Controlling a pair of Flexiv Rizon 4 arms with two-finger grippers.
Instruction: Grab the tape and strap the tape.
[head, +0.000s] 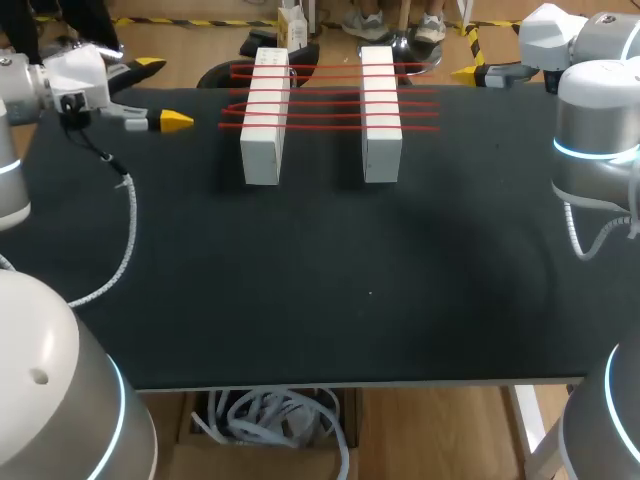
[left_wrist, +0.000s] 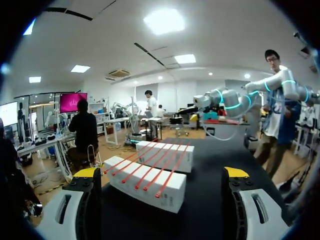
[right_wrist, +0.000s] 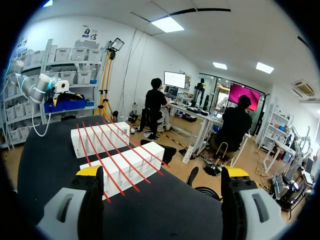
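Both arms are held back at the far corners of the table (head: 320, 300), above its surface and touching nothing on it. The left arm (head: 25, 100) comes in at the far left with its wrist turned inward, so the left gripper (head: 164, 93) points across the table toward the blocks. Its fingers are spread wide and there is nothing between them. The right arm (head: 595, 120) mirrors it at the far right. The right gripper (right_wrist: 162, 172) likewise faces inward, with its fingers wide apart and holding nothing. Each wrist view looks out between its own yellow tips and has an unobstructed line to the blocks, with the other arm visible beyond them.

A white braided cable (head: 125, 235) hangs from the left wrist and loops over the table's left side, well clear of the blocks.

Two long white blocks stand side by side near the far middle of the table, parallel to each other with a gap between them — the left block (head: 263, 120) and the right block (head: 381, 115). Both are well apart from either gripper.

The red tape (head: 325, 103) is stretched across the tops of both blocks, bridging the gap between them and sticking out a little past their outer sides. It lies in thin, roughly parallel lines, and six can be counted in the left wrist view.
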